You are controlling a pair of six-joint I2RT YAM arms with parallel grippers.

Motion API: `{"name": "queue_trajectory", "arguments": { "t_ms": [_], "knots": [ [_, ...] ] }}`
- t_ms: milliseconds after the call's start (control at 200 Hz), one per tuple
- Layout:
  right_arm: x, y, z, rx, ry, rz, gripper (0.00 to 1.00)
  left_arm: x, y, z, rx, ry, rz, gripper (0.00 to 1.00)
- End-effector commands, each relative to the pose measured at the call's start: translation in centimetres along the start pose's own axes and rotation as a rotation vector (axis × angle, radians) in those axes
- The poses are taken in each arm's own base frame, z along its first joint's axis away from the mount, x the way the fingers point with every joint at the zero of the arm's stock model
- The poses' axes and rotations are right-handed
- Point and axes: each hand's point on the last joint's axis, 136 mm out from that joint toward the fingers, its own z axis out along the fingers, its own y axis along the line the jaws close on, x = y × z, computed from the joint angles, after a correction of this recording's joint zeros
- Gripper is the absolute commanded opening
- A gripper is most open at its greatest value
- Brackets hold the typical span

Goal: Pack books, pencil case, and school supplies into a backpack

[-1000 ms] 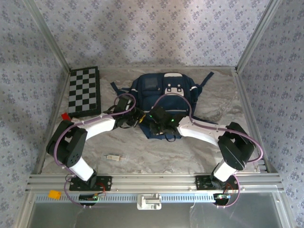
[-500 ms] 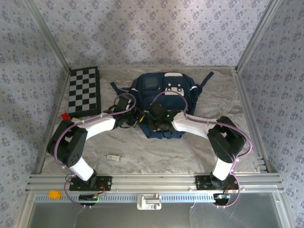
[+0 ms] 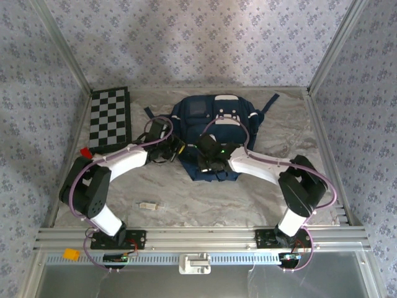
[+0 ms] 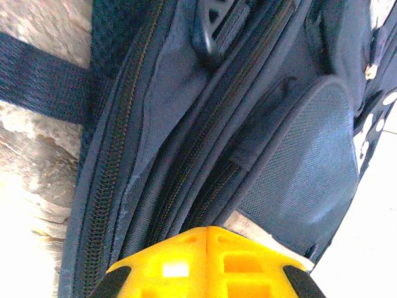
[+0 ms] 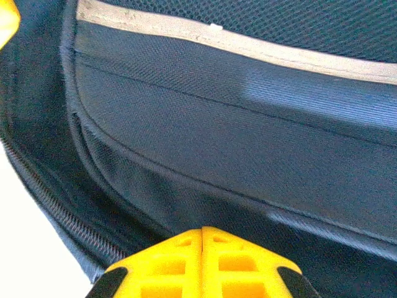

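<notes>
1. Top external: the navy backpack [image 3: 217,115] lies at the back middle of the table [image 3: 186,198], with a chequered board [image 3: 110,119] to its left. The left gripper [image 3: 177,149] is at the backpack's left side and the right gripper [image 3: 206,164] is over its near edge. A small pale stick [image 3: 147,205] lies well apart, toward the front.
2. Left wrist: the yellow fingers [image 4: 180,264] meet, closed, right at the backpack's zipper [image 4: 108,186] folds. I cannot tell whether any fabric is pinched.
3. Right wrist: the yellow fingers [image 5: 173,264] are pressed together, closed, against dark backpack fabric below a white stripe [image 5: 248,46].
</notes>
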Motion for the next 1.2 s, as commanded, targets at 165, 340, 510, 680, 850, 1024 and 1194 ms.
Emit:
{"name": "queue_trajectory", "arguments": {
  "t_ms": [165, 340, 510, 680, 850, 1024, 1194],
  "knots": [
    [-0.7, -0.5, -2.9, 0.006, -0.057, 0.038, 0.04, 1.4, 0.8, -1.6, -0.089, 0.014, 0.076, 0.21],
    [-1.3, -0.2, -3.9, -0.021, -0.083, 0.052, 0.09, 1.6, 0.6, 0.1, -0.111, 0.025, 0.116, 0.34],
    [-1.1, -0.5, -3.9, -0.023, -0.087, 0.064, 0.12, 1.3, -0.3, 1.5, -0.123, 0.034, 0.160, 0.37],
    [-0.6, -1.1, -3.6, -0.025, -0.084, 0.082, 0.16, 1.1, 0.7, 2.6, -0.127, 0.033, 0.118, 0.52],
    [-0.5, -1.2, -3.4, -0.030, -0.081, 0.091, 0.17, 0.7, -0.1, 4.3, -0.153, 0.034, 0.128, 0.54],
    [-0.5, -1.4, -3.3, -0.025, -0.083, 0.095, 0.17, 0.6, -2.1, 4.9, -0.091, 0.029, 0.118, 0.35],
    [-0.8, -2.2, -3.9, 0.005, -0.093, 0.088, 0.22, 0.8, -4.6, 2.9, -0.019, 0.043, 0.091, 0.06]
  ]
}}
